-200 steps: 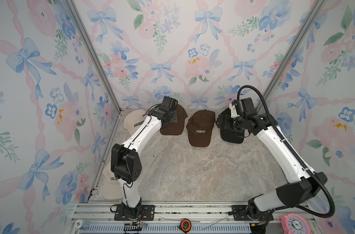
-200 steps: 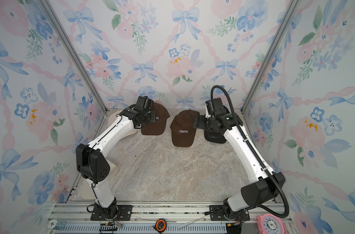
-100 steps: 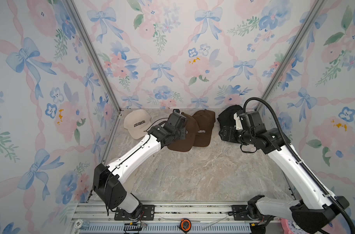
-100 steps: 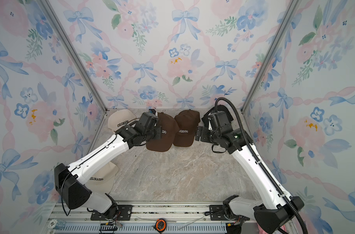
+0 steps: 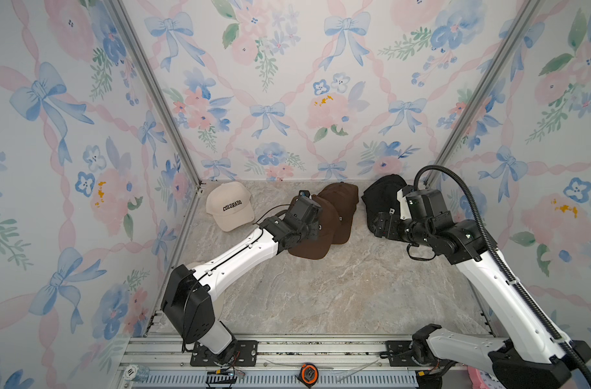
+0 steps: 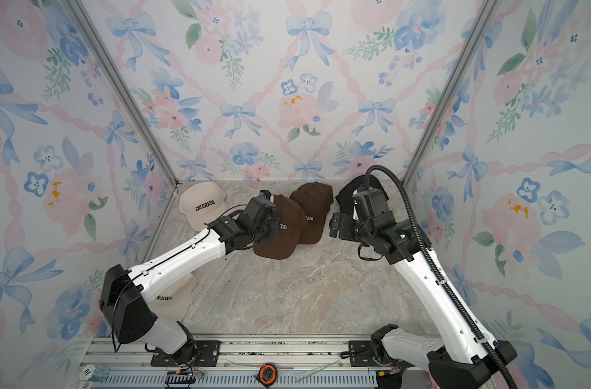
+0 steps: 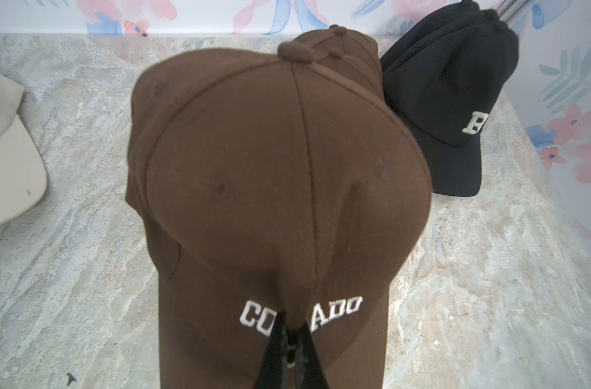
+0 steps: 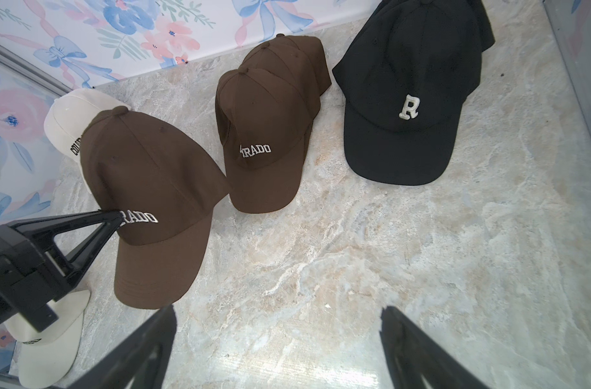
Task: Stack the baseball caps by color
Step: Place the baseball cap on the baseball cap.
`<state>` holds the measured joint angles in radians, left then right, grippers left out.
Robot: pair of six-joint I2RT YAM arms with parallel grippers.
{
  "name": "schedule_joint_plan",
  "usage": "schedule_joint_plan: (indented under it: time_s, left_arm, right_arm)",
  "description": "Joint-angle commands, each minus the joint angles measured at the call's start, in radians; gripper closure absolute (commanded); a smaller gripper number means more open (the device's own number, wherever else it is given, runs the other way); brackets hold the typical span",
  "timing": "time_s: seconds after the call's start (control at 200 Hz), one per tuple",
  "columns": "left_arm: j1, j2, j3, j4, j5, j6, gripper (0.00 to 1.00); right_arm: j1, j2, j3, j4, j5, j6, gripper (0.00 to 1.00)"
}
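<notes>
The left claw [image 7: 290,331] is pinching the front panel of a brown cap [image 7: 270,168], its jaws pressed together on a fold of fabric in the middle of the white "COLORADO" lettering. This grip point is keeping the crown rounded and the brim pointing back toward the arm, so the cap is presenting the same way as the stack of brown caps [image 8: 270,118] just beside it, which is probably its destination. Whether the brim is touching the marbled surface [image 5: 321,286] cannot be determined. The right claw [image 8: 280,350] is hanging spread wide and empty in front of the black caps [image 8: 405,67], which are already lying nested near the back right corner with a white "R" showing on the top one. One cream cap [image 5: 230,205] is sitting in the back left corner, and a second cream cap [image 6: 172,303] is lying well apart from it beside the left arm's base, so that colour is judged not yet stacked. The held cap is showing soft, seamed panels and a fabric button on top.
</notes>
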<state>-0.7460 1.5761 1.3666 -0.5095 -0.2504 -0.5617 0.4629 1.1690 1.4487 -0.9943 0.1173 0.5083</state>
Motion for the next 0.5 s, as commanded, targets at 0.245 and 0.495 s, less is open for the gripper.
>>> schedule_joint_plan:
  time_s: [0.245,0.495]
  left_arm:
    - [-0.009,0.137,0.123,0.052,0.014,0.002,1.00]
    - [-0.017,0.244,0.201,0.062,0.038,0.010,1.00]
  right_arm:
    - [-0.107,-0.026,-0.019,-0.036,-0.039,-0.038,0.04]
    - [-0.182,-0.029,-0.028,-0.039,-0.080,-0.065,0.04]
